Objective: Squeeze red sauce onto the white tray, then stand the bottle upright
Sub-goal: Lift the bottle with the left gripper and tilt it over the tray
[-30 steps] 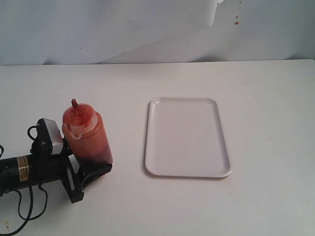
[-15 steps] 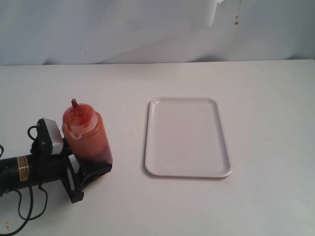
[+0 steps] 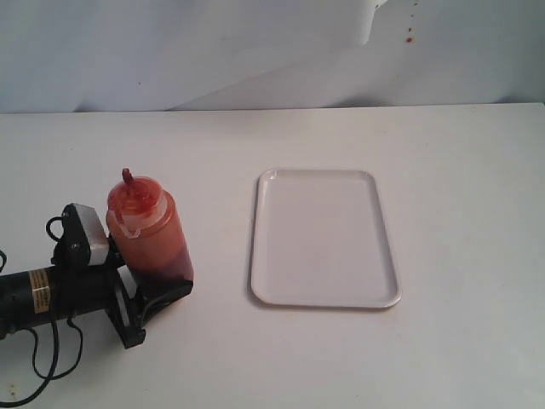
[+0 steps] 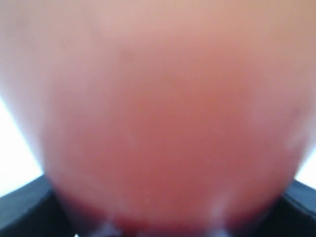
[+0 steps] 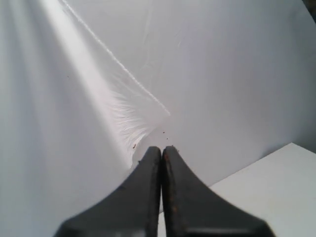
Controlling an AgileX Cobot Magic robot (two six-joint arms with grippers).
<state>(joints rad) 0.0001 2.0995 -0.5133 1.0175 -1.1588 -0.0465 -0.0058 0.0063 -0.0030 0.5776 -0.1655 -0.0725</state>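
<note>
I count one bottle [image 3: 146, 230], one white tray [image 3: 324, 243] and two grippers, all on or over one white table [image 3: 460, 196]. The left gripper [image 3: 157, 285] comes in low from the left side, and its dark fingers [image 3: 168, 294] are clamped around the lower part of the bottle. The bottle is nearly upright, leaning a little to the left, with its nozzle on top. The red sauce [image 3: 157, 247] fills it darkly through the plastic. Whether its base touches the table, I cannot tell. In the left wrist view the bottle [image 4: 163, 128] is a red blur that covers almost everything.

The right gripper [image 5: 161, 158] is seen only by its own camera. Its two fingers are pressed together with nothing between them.

The tray lies to the right of the bottle, well apart from it, and its surface is plain white. Bare table separates them, and more bare table lies right of the tray and behind it, up to the white backdrop [image 3: 213, 51].
</note>
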